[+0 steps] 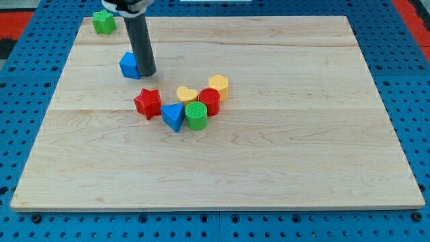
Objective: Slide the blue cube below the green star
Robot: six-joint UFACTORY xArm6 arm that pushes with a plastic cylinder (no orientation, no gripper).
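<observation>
The blue cube (128,65) lies on the wooden board (282,161) in the upper left part. My tip (148,72) stands against the cube's right side, touching it or nearly so. The green star (103,21) sits near the board's top left corner, above and a little left of the cube, about a cube's width of bare wood between them.
A cluster lies at the board's middle: a red star (148,103), a blue triangular block (173,116), a green cylinder (197,115), a red block (209,101), a yellow heart (187,93) and a yellow block (218,86). The dark rod (139,37) rises to the view's top.
</observation>
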